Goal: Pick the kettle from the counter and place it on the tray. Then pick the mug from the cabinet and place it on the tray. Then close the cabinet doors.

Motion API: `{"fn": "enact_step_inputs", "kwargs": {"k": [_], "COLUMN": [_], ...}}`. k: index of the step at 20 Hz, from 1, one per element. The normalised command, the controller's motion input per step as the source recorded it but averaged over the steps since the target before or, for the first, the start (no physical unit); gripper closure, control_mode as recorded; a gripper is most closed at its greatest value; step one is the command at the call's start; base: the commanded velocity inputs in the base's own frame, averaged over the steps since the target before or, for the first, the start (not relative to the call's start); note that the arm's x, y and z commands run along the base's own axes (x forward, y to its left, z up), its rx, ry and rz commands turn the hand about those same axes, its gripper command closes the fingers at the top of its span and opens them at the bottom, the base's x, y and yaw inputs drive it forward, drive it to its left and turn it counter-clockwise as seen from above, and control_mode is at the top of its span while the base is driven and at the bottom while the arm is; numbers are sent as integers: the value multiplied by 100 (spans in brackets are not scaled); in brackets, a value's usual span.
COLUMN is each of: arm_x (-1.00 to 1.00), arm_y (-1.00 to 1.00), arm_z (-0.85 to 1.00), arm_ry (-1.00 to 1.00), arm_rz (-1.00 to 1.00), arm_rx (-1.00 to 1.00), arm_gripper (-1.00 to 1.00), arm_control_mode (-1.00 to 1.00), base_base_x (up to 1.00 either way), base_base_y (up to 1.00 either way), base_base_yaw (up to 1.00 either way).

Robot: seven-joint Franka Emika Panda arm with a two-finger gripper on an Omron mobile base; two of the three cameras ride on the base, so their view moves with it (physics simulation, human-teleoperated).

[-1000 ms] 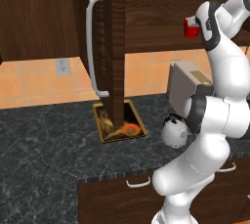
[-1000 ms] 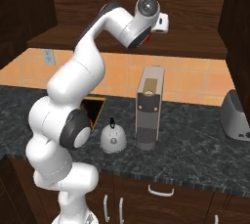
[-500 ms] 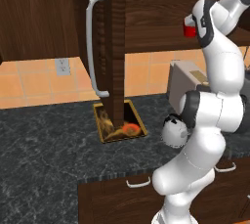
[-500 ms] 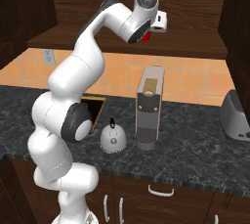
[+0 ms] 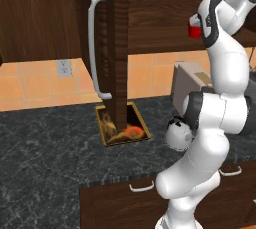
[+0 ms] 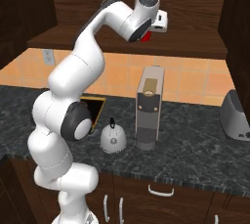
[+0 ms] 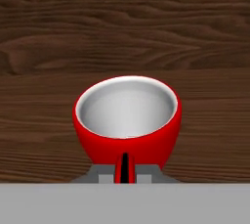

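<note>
The red mug (image 7: 127, 120) with its white inside sits close before the hand, on the wooden shelf (image 6: 195, 47) of the cabinet. My gripper (image 7: 125, 171) is shut on the mug's handle, one fingertip on each side. From the base the mug (image 6: 145, 37) (image 5: 194, 30) shows as a red patch at the hand, high up. The white-grey kettle (image 6: 113, 137) (image 5: 177, 134) stands on the dark counter (image 6: 195, 145), apart from the tray. The tray (image 5: 122, 128) lies on the counter behind an open cabinet door (image 5: 117, 48).
A boxy grey coffee machine (image 6: 149, 108) stands just right of the kettle. A grey appliance (image 6: 237, 115) sits at the far right of the counter. The open door's long bar handle (image 5: 95, 48) juts out to the left. Drawers (image 6: 161, 191) run below the counter.
The arm has swung its upper links a little and the hand has settled at the mug. The mug, kettle and tray have stayed in place.
</note>
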Motion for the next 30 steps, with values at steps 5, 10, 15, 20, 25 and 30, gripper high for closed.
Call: {"fn": "enact_step_inputs", "kwargs": {"k": [5,10,15,20,25,30], "arm_x": [-21,-72,-94,-96,-89,-56], "arm_y": [0,13,54,73,77,93], "arm_z": [0,0,-13,-44,-36,-37], "arm_ry": [0,0,0,0,0,0], "arm_rz": [0,0,1,0,1,10], "arm_rx": [1,1,0,1,1,0], "arm_gripper": [100,100,100,100,100,100], "arm_control_mode": [-100,-100,-100,-100,-100,-100], "base_base_x": [0,0,0,0,0,0], "base_base_y": [0,0,0,0,0,0], "base_base_yaw": [0,0,0,0,0,0]}}
